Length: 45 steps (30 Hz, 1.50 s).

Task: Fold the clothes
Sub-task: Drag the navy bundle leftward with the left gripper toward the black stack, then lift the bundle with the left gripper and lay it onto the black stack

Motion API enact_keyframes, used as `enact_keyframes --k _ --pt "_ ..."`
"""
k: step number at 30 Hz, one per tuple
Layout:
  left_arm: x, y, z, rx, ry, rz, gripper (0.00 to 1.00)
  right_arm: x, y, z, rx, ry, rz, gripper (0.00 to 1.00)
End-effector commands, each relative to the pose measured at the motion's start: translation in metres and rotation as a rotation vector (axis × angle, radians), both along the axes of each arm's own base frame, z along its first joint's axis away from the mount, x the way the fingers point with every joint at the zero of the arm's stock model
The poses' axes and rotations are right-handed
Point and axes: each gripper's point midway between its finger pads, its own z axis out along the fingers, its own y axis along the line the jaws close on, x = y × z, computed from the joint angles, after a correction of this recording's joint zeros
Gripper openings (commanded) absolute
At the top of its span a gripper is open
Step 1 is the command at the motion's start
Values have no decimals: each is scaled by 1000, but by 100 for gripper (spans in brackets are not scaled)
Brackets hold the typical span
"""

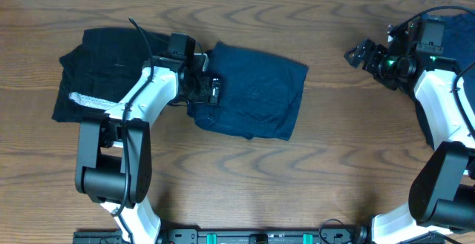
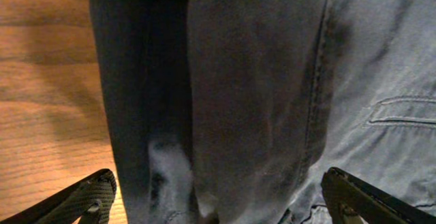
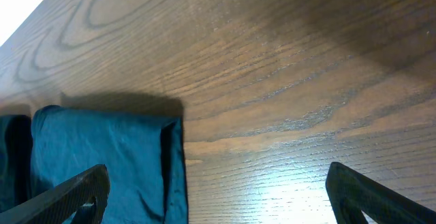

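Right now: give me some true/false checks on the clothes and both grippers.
1. The navy garment lies to the right of the black garment in the overhead view. True.
2. The right gripper holds the navy garment. False: it is open over bare table, well clear of any cloth.
3. The left gripper is at the navy garment's edge, on the side nearest the black garment. True.
4. The whitish band is on the navy garment. False: it is on the black garment.
5. The left gripper's jaws are shut. False: they stand wide apart over the cloth.
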Motion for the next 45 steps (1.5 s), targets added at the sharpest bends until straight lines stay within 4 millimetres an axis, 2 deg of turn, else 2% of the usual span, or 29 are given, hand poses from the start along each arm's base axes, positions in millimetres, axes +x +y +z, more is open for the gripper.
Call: enact_keyframes --k 1,10,17,19,22,24,28,29,32,33,39,42,45 --pt "1 -6 -3 8 11 9 98 -1 -1 -3 1 8 -2 99" --pt "-6 -11 -22 16 65 13 98 -1 -1 -3 1 8 -2 99" --pt "-10 -10 -41 19 121 67 92 -1 -1 -3 1 8 -2 99" --pt "-11 -10 -42 18 125 73 86 -1 -1 -3 1 8 -2 99" --pt "-9 -10 -38 15 114 73 68 -1 -1 -3 1 8 -2 99" --pt "-9 -10 -38 15 114 74 60 -1 -1 -3 1 8 -2 99" --pt "-9 -11 -38 15 114 74 54 -1 -1 -3 1 8 -2 99" --pt "-9 -11 -38 15 114 74 45 -1 -1 -3 1 8 -2 99" --pt "-9 -11 -38 15 114 74 10 -1 -1 -3 1 8 -2 99" --pt "-9 -11 -38 15 113 74 6 -1 -1 -3 1 8 -2 99" --pt "-5 -11 -29 7 86 80 6 -1 -1 -3 1 8 -1 99" --pt "4 -13 -14 -8 33 80 6 -1 -1 -3 1 8 -1 99" --pt "18 -16 9 -21 -59 45 6 -1 -1 -3 1 8 -1 99"
